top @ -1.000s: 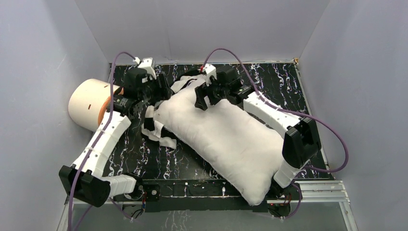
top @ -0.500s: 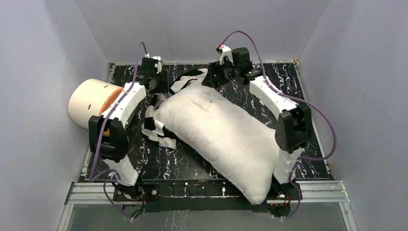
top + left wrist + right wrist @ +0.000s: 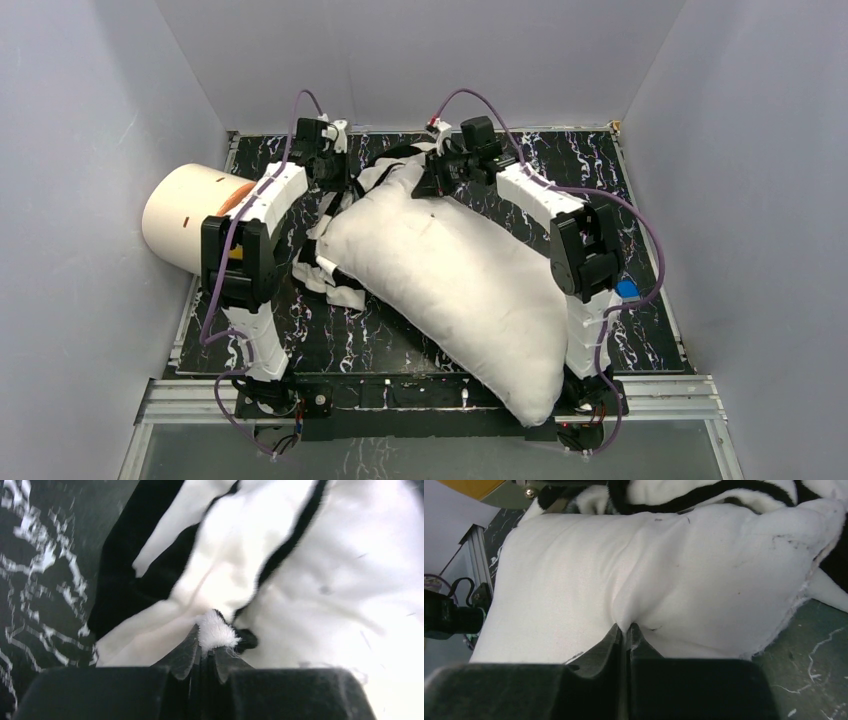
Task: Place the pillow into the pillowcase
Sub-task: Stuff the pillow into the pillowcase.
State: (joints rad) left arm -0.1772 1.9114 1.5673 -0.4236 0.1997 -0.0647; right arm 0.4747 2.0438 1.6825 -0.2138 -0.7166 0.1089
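Left jaws clamping pillowcase (image 3: 225,565) edge, right jaws pinching pillow (image 3: 574,580) far end; needing case mouth lifting wide while corner feeding in.

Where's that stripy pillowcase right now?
In the overhead view, the pillowcase lies bunched left of centre, against the pillow's far end, beside the left arm.

Pale grey walls (image 3: 420,60) on three sides. Black white-veined marbled tabletop (image 3: 340,340) beneath left gripper (image 3: 205,647). Cream cylinder (image 3: 180,215), orange face, left of it, at the wall. Aluminium rail (image 3: 670,395) along near edge.
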